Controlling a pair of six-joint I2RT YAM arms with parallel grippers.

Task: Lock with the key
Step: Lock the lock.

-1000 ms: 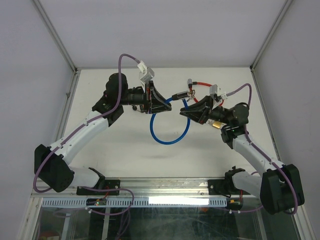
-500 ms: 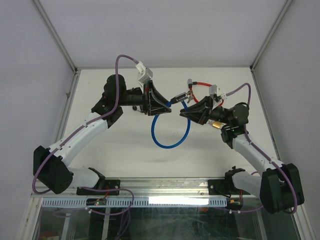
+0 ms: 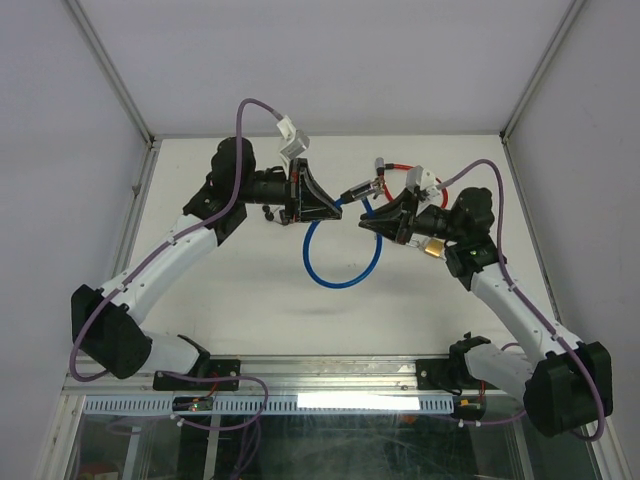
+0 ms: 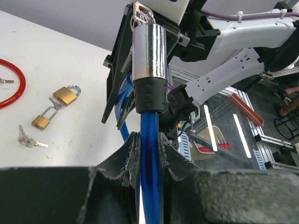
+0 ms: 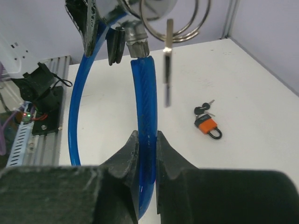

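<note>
**Holding blue cable lock [image 3: 340, 284] mid-air, two-handed**

Suspending the lock above the table [image 3: 230, 290], loop sagging between the arms. Clamping left gripper [image 4: 148, 140] narrow on the cable just below the chrome lock barrel [image 4: 149, 51]. Clamping right gripper [image 5: 145, 140] narrow on the other cable end, under the dangling key [image 5: 167, 65]. Judging cable bendy and springy, vinyl jacket probably slick, barrel rigid and the heavy part. Advising gripping close to the barrel to stop swing, and pinching the thin, light key by its bow for turning. Skipping brass padlocks [image 4: 65, 95] lying on the table.
</note>
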